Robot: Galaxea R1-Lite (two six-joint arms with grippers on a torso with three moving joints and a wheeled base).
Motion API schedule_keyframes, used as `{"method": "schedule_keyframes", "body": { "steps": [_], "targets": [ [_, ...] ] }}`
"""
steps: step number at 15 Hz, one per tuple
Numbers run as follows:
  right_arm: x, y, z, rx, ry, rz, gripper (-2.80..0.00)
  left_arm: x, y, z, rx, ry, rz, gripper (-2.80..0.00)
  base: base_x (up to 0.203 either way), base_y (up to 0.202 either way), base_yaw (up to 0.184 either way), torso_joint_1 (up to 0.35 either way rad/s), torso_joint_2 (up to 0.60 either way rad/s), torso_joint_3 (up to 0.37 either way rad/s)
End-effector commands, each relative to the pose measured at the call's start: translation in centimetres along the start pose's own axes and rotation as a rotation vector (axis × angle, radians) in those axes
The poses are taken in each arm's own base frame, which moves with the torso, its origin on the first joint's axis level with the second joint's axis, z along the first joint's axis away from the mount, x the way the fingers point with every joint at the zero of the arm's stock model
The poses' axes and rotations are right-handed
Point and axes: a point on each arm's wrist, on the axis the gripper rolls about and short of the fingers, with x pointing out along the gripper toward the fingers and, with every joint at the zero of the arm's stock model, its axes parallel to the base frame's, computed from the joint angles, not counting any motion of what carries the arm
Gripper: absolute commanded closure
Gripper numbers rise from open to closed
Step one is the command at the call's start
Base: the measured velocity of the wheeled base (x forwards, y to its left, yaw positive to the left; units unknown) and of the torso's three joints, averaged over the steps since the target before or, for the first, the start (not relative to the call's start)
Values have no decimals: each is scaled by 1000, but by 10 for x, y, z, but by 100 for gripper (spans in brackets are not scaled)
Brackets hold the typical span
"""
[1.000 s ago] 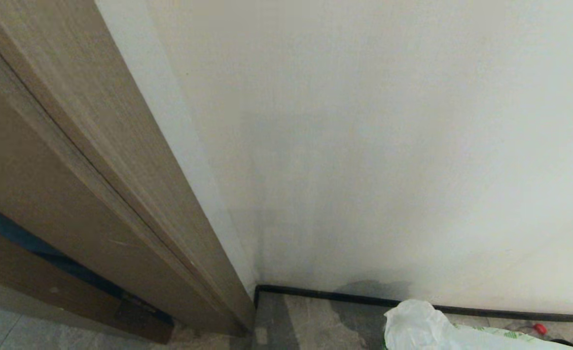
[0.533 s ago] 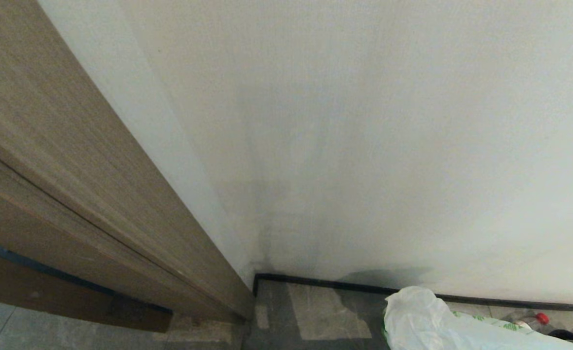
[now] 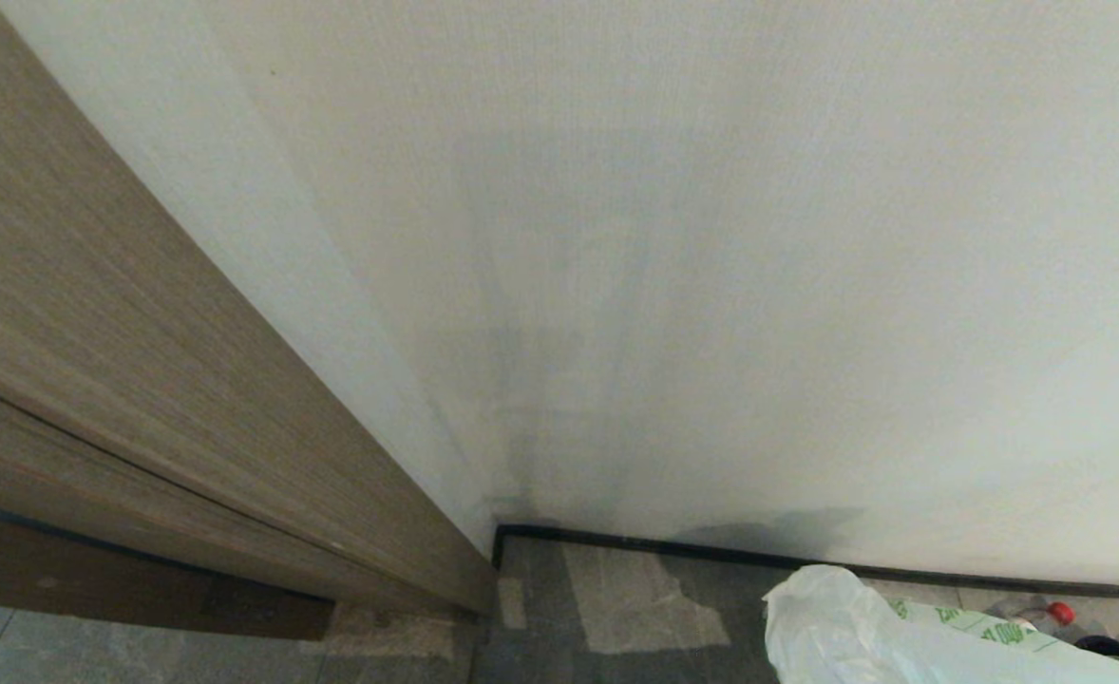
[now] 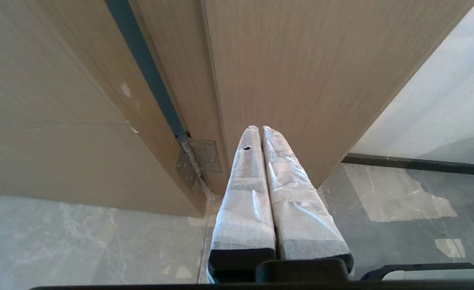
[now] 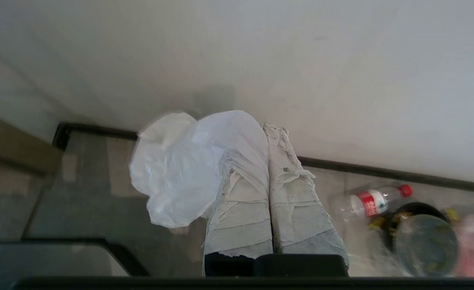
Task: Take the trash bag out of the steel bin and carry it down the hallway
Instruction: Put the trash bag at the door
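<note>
- Door (image 3: 94, 380) at far left, left gripper (image 4: 260, 129) parked beside it, fingers pressed together, empty.
- Wall corner ahead.
- Trash bag (image 5: 180, 169) pinched in clenched right gripper (image 5: 266, 128).
- Clear plastic tub and black bowl at right on floor, bottle (image 5: 371, 199) beside.

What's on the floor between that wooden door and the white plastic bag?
Nothing: in the head view, only bare grey floor tiles lie between the wooden door and the trash bag.
</note>
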Motion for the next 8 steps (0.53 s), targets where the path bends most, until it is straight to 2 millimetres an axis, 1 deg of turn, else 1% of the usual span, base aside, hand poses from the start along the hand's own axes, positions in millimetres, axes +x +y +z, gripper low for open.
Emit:
{"method": "schedule_keyframes", "body": {
  "steps": [1, 2, 3, 4, 6, 8],
  "targets": [
    [-16, -1, 19, -9, 77, 8, 0, 0, 0, 0, 0, -1, 1, 0, 0, 0, 0, 0, 0, 0],
    [-24, -2, 26, -17, 173, 20, 0, 0, 0, 0, 0, 0, 1, 0, 0, 0, 0, 0, 0, 0],
    [-24, -2, 34, -22, 245, 29, 0, 0, 0, 0, 0, -2, 1, 0, 0, 0, 0, 0, 0, 0],
    [-14, -3, 45, -25, 323, 36, 0, 0, 0, 0, 0, -1, 1, 0, 0, 0, 0, 0, 0, 0],
    [13, -4, 67, -30, 478, 47, 0, 0, 0, 0, 0, -2, 1, 0, 0, 0, 0, 0, 0, 0],
    [47, -5, 83, -51, 628, 58, 0, 0, 0, 0, 0, -2, 2, 0, 0, 0, 0, 0, 0, 0]
  ]
}}
